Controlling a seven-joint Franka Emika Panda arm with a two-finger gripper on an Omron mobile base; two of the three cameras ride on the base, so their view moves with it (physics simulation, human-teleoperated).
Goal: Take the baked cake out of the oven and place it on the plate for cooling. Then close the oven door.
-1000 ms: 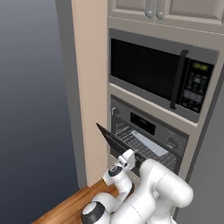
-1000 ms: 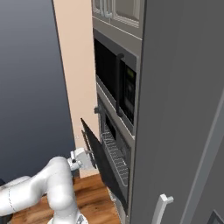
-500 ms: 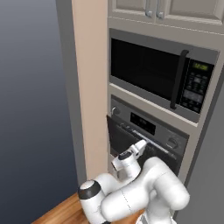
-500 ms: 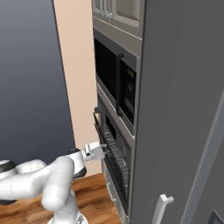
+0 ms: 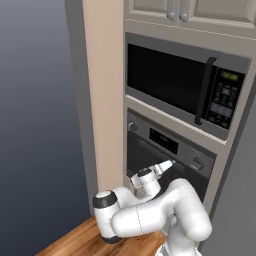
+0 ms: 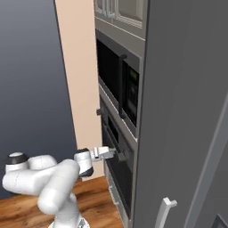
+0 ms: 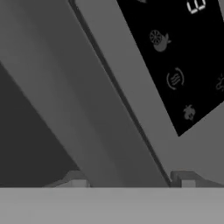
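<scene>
Now that the oven door (image 5: 150, 155) has swung shut, your tool (image 5: 169, 164) presses its handle (image 7: 87, 109), fingers apart.

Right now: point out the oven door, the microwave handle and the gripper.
oven door (image 5: 142, 152): left base view, dark glass.
microwave handle (image 5: 203, 90): left base view, middle of the vertical bar.
gripper (image 6: 118, 152): right base view, fingertips at the oven front.

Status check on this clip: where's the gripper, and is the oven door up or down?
Gripper at oven door top edge, under the display. Door up, flush with front. Jaw state unclear. Nothing in the way.
</scene>
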